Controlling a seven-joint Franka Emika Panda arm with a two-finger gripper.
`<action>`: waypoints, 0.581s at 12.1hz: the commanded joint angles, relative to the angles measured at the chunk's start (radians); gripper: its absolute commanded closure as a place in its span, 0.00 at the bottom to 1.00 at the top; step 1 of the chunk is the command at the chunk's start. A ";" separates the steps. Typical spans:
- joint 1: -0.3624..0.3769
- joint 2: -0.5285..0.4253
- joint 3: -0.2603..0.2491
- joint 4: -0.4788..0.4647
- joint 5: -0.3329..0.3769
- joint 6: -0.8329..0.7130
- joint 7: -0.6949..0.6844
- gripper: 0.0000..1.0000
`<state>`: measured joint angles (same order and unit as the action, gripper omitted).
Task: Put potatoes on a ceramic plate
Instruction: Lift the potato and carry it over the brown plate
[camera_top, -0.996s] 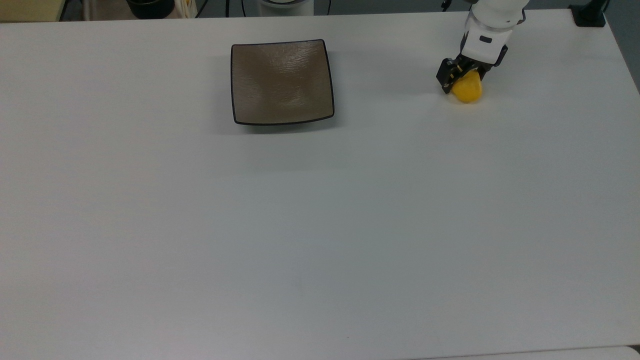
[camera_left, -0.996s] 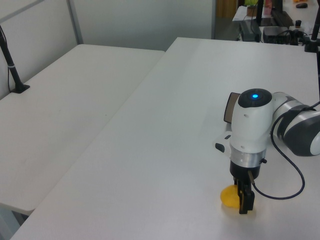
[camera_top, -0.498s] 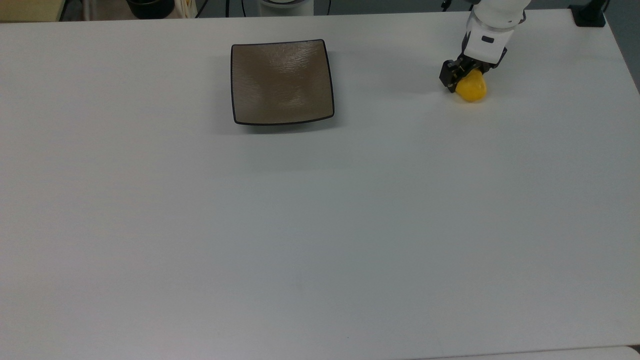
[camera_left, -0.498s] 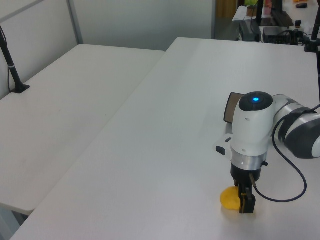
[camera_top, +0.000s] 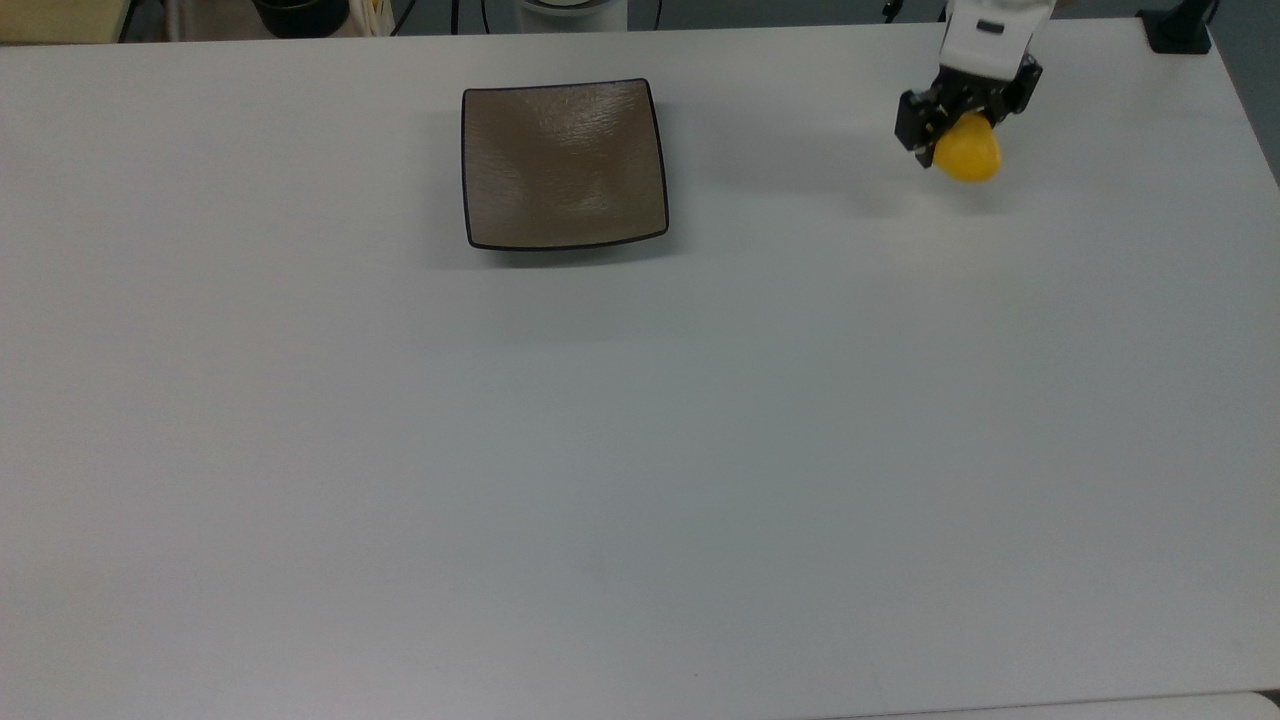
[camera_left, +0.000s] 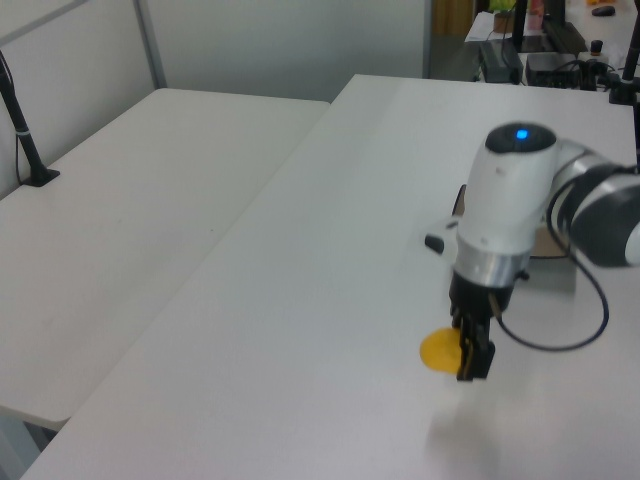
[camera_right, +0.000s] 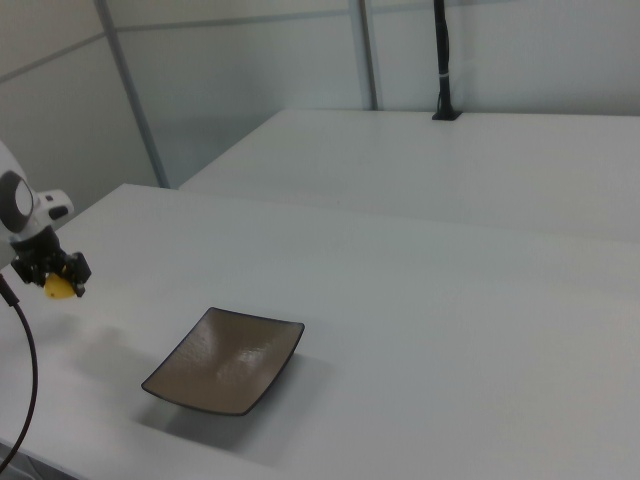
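My gripper (camera_top: 955, 135) is shut on the yellow potato (camera_top: 967, 155) and holds it off the table at the top view's upper right, a faint shadow under it. In the left view the potato (camera_left: 438, 350) hangs beside the black fingers (camera_left: 472, 352) above the white table. The right view has the gripper (camera_right: 58, 276) with the potato (camera_right: 59, 288) at its far left. The square brownish-grey ceramic plate (camera_top: 564, 163) with its black rim lies empty well to the top view's left of the gripper. The plate's rim (camera_right: 170, 396) also shows in the right view.
The white table (camera_top: 640, 450) stretches wide and bare between gripper and plate. A black cable (camera_left: 590, 320) loops from the arm in the left view. A second white table (camera_left: 130, 230) stands beside this one, with a black post (camera_left: 25, 140) on it.
The gripper has risen from the table with the potato in it and drifted slightly toward the top view's upper right. The plate has not moved.
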<state>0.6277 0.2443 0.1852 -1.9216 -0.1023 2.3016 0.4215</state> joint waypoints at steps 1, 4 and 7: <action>-0.049 -0.149 0.005 0.027 0.003 -0.184 0.022 1.00; -0.072 -0.256 -0.048 0.051 0.088 -0.290 0.010 1.00; -0.071 -0.310 -0.128 0.116 0.092 -0.451 -0.032 1.00</action>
<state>0.5494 -0.0269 0.1103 -1.8305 -0.0292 1.9388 0.4226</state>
